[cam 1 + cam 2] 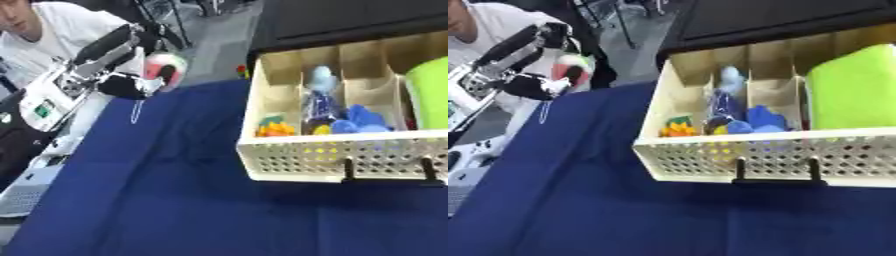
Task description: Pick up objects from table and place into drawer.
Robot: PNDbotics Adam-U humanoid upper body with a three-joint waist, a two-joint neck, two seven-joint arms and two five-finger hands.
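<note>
My left arm reaches in from the upper left, above the table's far left edge. Its black left hand (129,86) is curled round a round object (169,69) coloured red, white and green, held up off the blue cloth. A thin white loop (137,113) hangs below the hand. The drawer (297,150), a white perforated box with beige dividers, stands open on the right. It holds an orange thing (276,129), blue things (360,120), a dark blue and pale item (322,95) and a large lime-green object (852,90). My right hand does not show.
A blue cloth (175,200) covers the table. A black handle (389,172) sticks out from the drawer's front wall. A person in a white shirt sits beyond the far left corner, beside white equipment (39,107).
</note>
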